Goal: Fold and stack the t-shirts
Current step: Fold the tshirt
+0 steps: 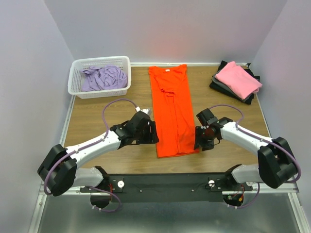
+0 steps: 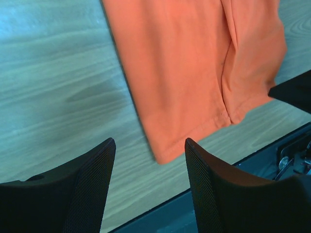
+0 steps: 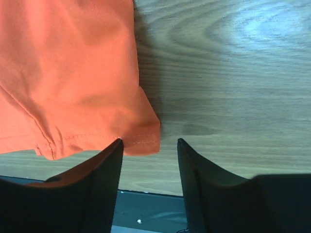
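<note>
Top external view: orange t-shirt (image 1: 171, 111) lies flat at centre of the wooden table (image 1: 97, 116), folded into a long narrow strip. Collar points to 12 o'clock, hem to 6.

White lattice basket (image 1: 77, 82) sits at 10 o'clock with the lavender t-shirt (image 1: 102, 77) crumpled inside. At 2 o'clock the pink t-shirt (image 1: 238, 80) lies folded on top of dark folded shirts (image 1: 218, 83).

Left gripper (image 1: 153, 135) is at the strip's 8 o'clock edge, near the hem. Right gripper (image 1: 199, 139) is at its 4 o'clock edge, just beside the hem corner.

Left wrist view: fingers (image 2: 95, 184) spread wide with nothing between them. The near hem corner of the orange cloth shows in the gap beyond the tips.

Right wrist view: fingers (image 3: 104, 179) also spread, pinching nothing. The stitched hem corner sits at the tip of the finger on the left of this view. Whether it touches the cloth, I cannot tell. Bare wood fills the rest of the gap.
</note>
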